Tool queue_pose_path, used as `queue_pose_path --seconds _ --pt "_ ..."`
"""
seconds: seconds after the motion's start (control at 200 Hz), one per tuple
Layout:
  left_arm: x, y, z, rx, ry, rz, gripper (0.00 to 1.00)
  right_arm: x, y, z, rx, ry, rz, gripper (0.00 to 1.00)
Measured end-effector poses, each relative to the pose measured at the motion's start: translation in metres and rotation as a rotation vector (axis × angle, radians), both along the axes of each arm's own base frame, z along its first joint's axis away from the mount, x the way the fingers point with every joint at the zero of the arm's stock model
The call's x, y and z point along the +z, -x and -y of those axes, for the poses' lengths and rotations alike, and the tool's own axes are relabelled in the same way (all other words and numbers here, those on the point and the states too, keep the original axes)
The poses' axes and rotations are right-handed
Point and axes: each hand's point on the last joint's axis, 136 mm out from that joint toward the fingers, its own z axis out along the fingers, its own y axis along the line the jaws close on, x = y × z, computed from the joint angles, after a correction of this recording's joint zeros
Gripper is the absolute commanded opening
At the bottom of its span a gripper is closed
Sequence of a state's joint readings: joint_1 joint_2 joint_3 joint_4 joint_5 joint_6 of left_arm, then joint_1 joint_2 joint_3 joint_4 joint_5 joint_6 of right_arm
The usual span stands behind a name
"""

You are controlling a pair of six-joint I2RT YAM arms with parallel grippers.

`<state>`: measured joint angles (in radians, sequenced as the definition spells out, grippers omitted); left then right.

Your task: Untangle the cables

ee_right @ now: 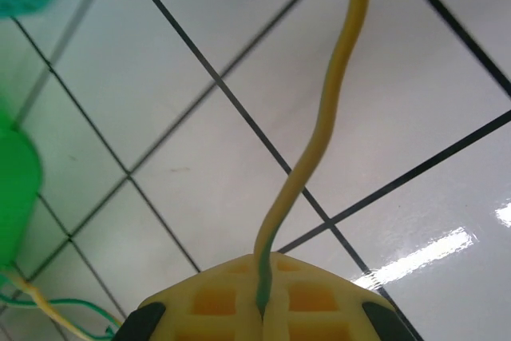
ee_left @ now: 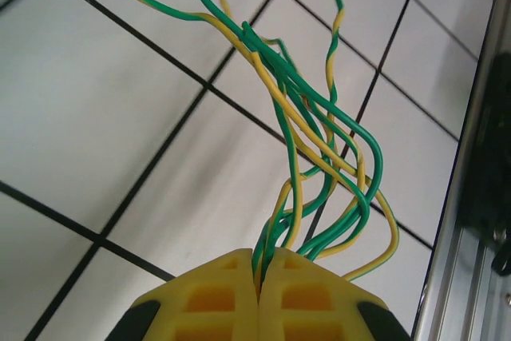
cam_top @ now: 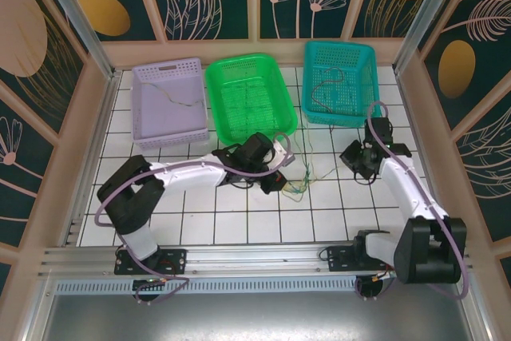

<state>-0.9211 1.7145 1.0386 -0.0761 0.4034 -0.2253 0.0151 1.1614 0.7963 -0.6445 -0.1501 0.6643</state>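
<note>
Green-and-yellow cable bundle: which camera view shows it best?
Left wrist: the cable bundle fans out close up from the shut left tool, so individual wires can be told apart. Top external shows the bundle small and tangled. Right wrist catches a few strands at lower left.

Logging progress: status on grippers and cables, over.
Left gripper shut on green-yellow bundle. Right gripper shut on one yellow-green cable. Green basket close by.

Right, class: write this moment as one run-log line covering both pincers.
left pincer: shut on green-yellow cable bundle | right pincer: shut on single yellow-green cable | stage: bundle not yet untangled
</note>
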Motion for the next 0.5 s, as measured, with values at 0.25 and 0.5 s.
queue_pose_path --seconds 0.25,0.5 --pt "0.030 -0.008 -0.017 0.173 0.072 0.015 0.00 0.032 -0.003 -0.003 -0.048 -0.033 0.046 0.00" --pt "0.034 -0.001 -0.031 0.223 0.102 0.007 0.00 0.041 -0.003 -0.016 -0.035 -0.082 0.057 0.00"
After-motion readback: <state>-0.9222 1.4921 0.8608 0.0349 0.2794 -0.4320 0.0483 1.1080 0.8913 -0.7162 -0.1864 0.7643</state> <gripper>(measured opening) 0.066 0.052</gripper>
